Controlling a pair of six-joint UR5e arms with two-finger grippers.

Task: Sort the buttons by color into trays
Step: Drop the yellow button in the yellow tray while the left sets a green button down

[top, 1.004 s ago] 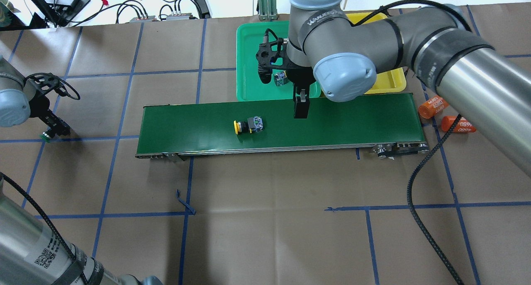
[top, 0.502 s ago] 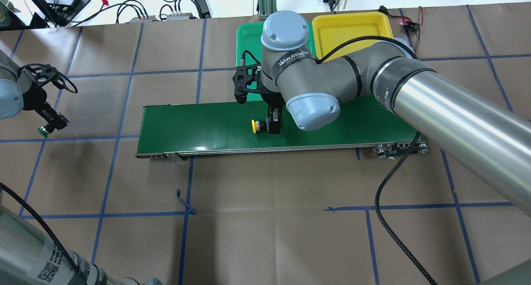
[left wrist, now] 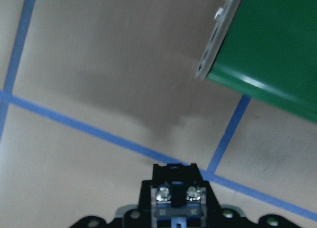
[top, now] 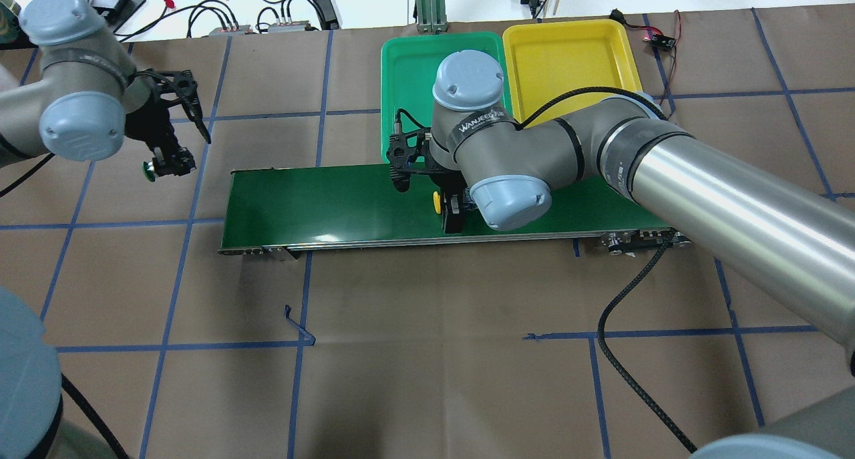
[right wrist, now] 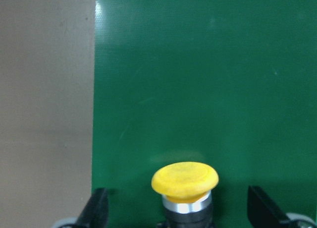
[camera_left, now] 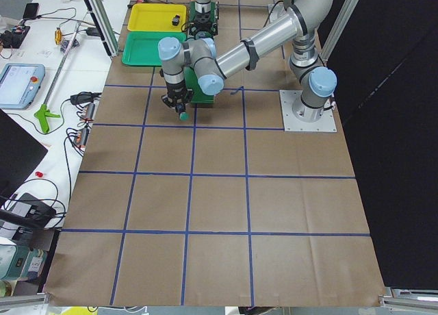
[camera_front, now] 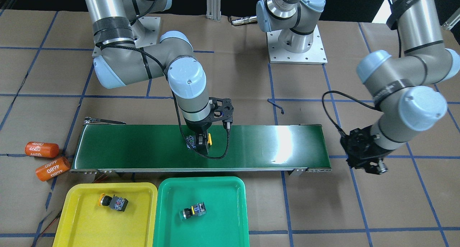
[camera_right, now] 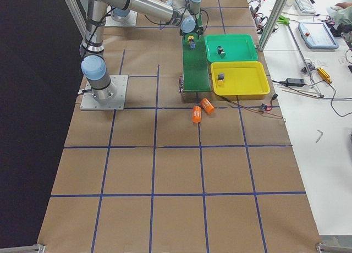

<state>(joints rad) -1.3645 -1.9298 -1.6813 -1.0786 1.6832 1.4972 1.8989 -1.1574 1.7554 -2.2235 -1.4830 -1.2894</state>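
My right claw (top: 454,222) straddles yellow button (right wrist: 184,181) on belt (top: 320,198) for lifting, closure untellable; left claw (top: 165,167), belt's 9 o'clock, clamps green button (top: 149,172).

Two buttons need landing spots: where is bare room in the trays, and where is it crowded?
Yellow tray: bare beyond its one button, across the half away from the belt. Green tray: likewise. Crowded: mid-belt, where the right gripper straddles a yellow-capped button. The left gripper holds a green-capped button off the belt's end.
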